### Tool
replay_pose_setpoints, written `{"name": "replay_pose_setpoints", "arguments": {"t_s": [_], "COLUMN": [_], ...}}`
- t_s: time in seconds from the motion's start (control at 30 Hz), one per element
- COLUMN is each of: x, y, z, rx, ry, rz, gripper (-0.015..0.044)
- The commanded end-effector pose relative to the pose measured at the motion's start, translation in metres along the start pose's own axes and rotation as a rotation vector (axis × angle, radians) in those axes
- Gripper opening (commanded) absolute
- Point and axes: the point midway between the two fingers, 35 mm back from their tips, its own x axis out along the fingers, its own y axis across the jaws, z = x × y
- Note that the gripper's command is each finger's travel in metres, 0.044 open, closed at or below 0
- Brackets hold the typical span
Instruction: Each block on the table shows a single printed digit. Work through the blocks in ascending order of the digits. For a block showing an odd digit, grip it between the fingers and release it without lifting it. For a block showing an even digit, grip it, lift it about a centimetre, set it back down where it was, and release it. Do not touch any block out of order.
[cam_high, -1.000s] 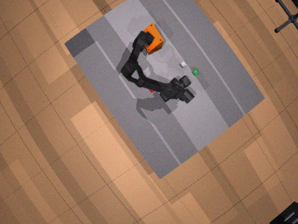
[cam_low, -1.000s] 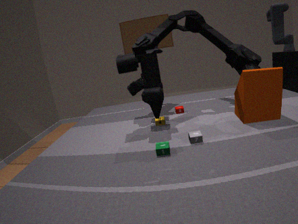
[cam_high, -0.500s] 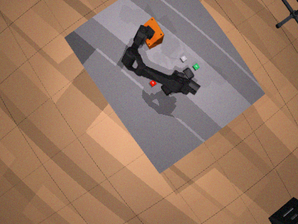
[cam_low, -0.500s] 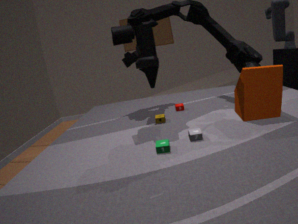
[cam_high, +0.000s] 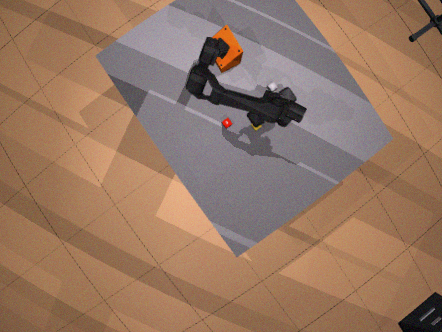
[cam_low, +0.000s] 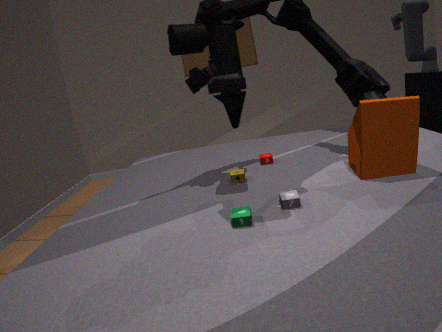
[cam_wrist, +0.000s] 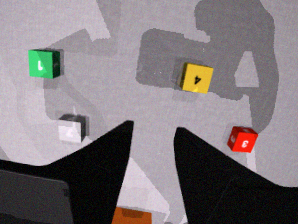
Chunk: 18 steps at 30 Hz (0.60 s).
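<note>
- Presently, the parallel-jaw gripper (cam_low: 235, 125) (cam_wrist: 153, 131) is parted to a narrow gap, nothing between its fingertips; it is raised clear of the grey table (cam_high: 195, 170) (cam_low: 150, 275) (cam_wrist: 150, 105), fingers pointing down.
- Yellow cube-like block (cam_high: 256, 127) (cam_low: 237, 176) (cam_wrist: 196, 78), black digit 4: flat on the table, apart from the fingers. Wrist view places it beyond the fingertips, toward the upper right; top view shows only a part of it beside the arm.
- Red block (cam_high: 227, 122) (cam_low: 266, 159) (cam_wrist: 242, 140), white digit 3: on the table, to the right of the fingertips in the wrist view, untouched by them.
- Green block (cam_low: 241, 217) (cam_wrist: 44, 63), light digit 1: on the table, upper left in the wrist view; not discernible from the top.
- Whitish-grey block (cam_high: 272, 86) (cam_low: 289, 200) (cam_wrist: 72, 128): digit 7 readable in the exterior view; on the table, nearer the orange wedge-shaped stand (cam_high: 229, 47) (cam_low: 390, 137) (cam_wrist: 131, 216) than green.
- Black jointed arm (cam_high: 240, 101) (cam_low: 330, 47): reaches out over the table.
</note>
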Motion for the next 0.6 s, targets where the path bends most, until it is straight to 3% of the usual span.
{"name": "replay_pose_setpoints", "arguments": {"t_s": [0.0,0.17,0.4,0.47,0.57], "x": [0.003,0.008,0.008,0.022,0.077], "y": [0.057,0.098,0.099,0.099,0.098], "z": [-0.041,-0.088,-0.090,-0.088,-0.089], "rx": [-0.020,-0.016,-0.016,-0.016,-0.015], "ry": [0.016,0.021,0.021,0.021,0.020], "rz": [-0.002,-0.019,-0.019,-0.019,-0.020], "gripper": [0.0120,0.0120,0.0120,0.0172,0.0251]}}
